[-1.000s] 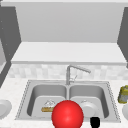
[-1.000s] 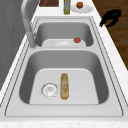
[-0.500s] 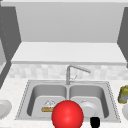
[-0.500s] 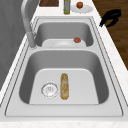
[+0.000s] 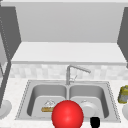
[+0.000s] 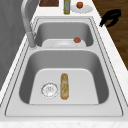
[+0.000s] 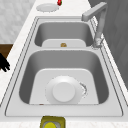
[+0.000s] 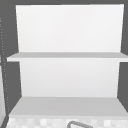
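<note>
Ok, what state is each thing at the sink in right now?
faucet: off, no water running.
plate: lying flat in the right basin.
bread: lying flat in the left basin, beside the drain.
bottle: upright on the counter past the right basin.
right hand: open, holding nothing, in the air by the counter's front edge.

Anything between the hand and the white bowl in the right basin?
Little. The hand hangs off the counter's front edge; the sink's front rim and a small red thing at the bowl's near side lie between.
</note>
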Robot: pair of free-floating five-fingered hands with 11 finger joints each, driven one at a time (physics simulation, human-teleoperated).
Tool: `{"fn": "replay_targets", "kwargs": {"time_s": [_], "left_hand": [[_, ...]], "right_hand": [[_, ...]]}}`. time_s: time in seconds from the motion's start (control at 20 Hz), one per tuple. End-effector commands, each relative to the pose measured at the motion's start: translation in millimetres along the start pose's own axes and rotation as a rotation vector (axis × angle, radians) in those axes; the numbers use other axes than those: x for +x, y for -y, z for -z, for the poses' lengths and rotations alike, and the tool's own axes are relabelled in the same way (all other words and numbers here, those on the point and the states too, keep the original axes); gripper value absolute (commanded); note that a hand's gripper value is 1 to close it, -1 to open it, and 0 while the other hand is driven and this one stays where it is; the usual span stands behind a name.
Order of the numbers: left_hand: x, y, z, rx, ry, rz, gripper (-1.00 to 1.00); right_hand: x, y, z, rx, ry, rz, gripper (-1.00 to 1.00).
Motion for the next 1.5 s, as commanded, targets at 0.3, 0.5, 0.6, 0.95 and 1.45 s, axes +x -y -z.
{"fn": "replay_targets", "kwargs": {"time_s": [0.3,0.5,0.6,0.95,1.45], "left_hand": [[11.6,-6.1,58.3,-0.012,-0.091,0.045,-1.00],[7.1,-14.8,80.5,-0.007,-0.107,0.045,-1.00],[6.7,-17.6,91.5,-0.008,-0.109,0.046,-1.00],[2.1,-25.8,129.6,-0.013,-0.177,0.027,-1.00],[-5.3,-36.1,183.5,-0.026,-0.306,0.017,-1.00]], "right_hand": [[0.0,0.0,0.0,0.000,0.000,0.000,0.00],[0.0,0.0,0.0,0.000,0.000,0.000,0.00],[0.0,0.0,0.0,0.000,0.000,0.000,0.00],[0.0,0.0,0.0,0.000,0.000,0.000,0.00],[0.0,0.0,0.0,0.000,0.000,0.000,0.00]]}}
